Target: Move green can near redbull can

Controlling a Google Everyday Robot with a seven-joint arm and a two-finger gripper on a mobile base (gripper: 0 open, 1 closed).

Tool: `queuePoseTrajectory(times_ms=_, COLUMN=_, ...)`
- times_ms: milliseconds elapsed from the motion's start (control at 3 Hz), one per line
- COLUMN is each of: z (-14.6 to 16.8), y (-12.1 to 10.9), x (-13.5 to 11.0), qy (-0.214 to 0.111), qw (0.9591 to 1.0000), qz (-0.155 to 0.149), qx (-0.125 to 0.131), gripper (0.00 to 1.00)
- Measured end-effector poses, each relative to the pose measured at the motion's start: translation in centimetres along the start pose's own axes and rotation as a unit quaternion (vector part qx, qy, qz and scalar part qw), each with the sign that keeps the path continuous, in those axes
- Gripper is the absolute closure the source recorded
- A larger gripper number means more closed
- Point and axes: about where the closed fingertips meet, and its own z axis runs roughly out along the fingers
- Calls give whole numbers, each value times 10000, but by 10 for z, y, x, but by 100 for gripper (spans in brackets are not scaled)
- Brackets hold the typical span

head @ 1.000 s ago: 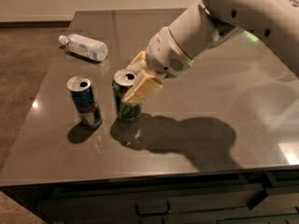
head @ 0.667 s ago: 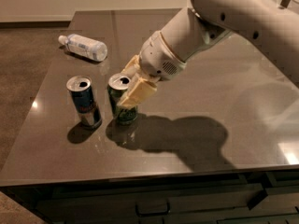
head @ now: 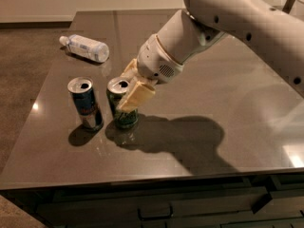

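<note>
Two upright cans are sitting on the bench (head: 228, 108), left-near area: green can (head: 126, 119) just right of redbull can (head: 86, 104), small gap showing. Tool (head: 127, 92) is opening around the green can's upper body, reaching in from its right; release under way.

Dark table (head: 228, 108); plastic bottle (head: 85, 48) on its side, far-left corner, well apart from mid-table pincer (head: 125, 94).

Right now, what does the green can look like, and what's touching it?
The green can is small, shiny metal, dark green with a silver top, already opened. It stands upright on the table beside the redbull can, not touching it. The gripper is opening around it, one tan jaw across its front, the other behind its top.
</note>
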Motion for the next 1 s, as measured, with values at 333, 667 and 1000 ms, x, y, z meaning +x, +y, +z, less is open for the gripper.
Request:
queuePoseTrajectory(times_ms=333, z=0, y=-3, x=5, qy=-31, qw=10000, qz=67, qx=-22, gripper=13)
queuePoseTrajectory(times_ms=667, z=1, y=-3, x=4, qy=-29, qw=10000, qz=55, qx=-34, gripper=0)
queuePoseTrajectory(times_ms=1000, z=1, y=-2, x=4, qy=-29, qw=10000, qz=55, qx=-34, gripper=0)
